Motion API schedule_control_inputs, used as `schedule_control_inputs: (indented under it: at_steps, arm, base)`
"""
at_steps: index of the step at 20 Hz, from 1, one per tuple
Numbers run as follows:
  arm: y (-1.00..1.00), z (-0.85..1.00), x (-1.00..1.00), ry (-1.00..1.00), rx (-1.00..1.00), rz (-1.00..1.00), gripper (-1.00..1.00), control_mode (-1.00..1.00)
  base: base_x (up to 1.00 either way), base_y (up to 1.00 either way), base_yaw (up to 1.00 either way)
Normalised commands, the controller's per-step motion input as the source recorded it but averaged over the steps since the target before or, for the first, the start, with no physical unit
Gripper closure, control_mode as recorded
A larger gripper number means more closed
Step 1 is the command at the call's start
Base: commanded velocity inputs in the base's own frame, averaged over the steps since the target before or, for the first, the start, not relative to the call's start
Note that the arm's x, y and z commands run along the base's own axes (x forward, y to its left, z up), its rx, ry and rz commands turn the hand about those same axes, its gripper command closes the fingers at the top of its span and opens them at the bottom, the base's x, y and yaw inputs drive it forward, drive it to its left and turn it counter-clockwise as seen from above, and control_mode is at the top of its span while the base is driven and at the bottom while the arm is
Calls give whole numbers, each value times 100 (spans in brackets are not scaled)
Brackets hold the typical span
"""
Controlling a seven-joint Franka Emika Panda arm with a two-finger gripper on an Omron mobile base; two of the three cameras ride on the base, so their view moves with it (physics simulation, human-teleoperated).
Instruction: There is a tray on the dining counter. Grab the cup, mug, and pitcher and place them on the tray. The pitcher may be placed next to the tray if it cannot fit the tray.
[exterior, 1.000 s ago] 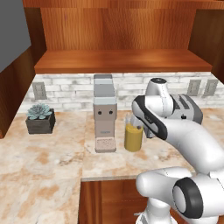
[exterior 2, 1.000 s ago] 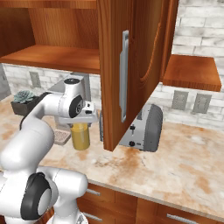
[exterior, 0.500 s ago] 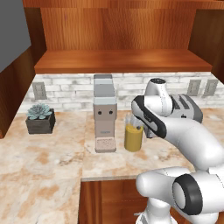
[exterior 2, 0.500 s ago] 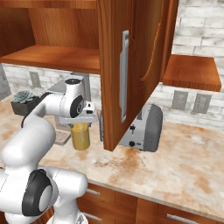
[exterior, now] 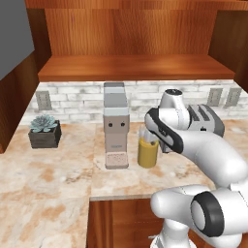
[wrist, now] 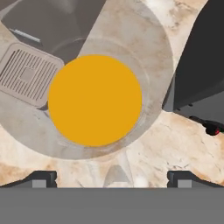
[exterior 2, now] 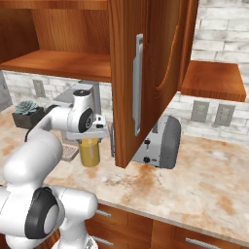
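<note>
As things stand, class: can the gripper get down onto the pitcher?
Probably yes. The gripper hangs open right above the pitcher, nothing between them; the coffee machine and toaster stand beside it.

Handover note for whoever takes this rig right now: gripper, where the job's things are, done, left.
Gripper: open, holding nothing, directly above the pitcher.
Pitcher: upright on the counter, beside the coffee machine and left of the toaster; amber liquid inside.
Done: nothing placed as far as these views tell.
Left: grip the pitcher and carry it to the tray, then cup and mug.
</note>
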Motion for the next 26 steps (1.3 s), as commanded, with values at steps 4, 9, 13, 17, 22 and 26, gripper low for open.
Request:
schedule_control_inputs:
  at_steps: [4,9,13,17,22,26]
  arm:
    - [0,-13,3,0,0,0,-100,-100]
    - [3,-15,8,0,0,0,-100,-100]
    - [3,-13,5,0,0,0,-100,-100]
    - [1,-12,0,0,0,1,-100,-100]
    - [5,-7,0,0,0,1,-100,-100]
    - [0,0,0,0,0,0,-100,-100]
  base:
    - [0,0,0]
    - [0,0,0]
    - [0,0,0]
    - [0,0,0]
    - [0,0,0]
    - [0,0,0]
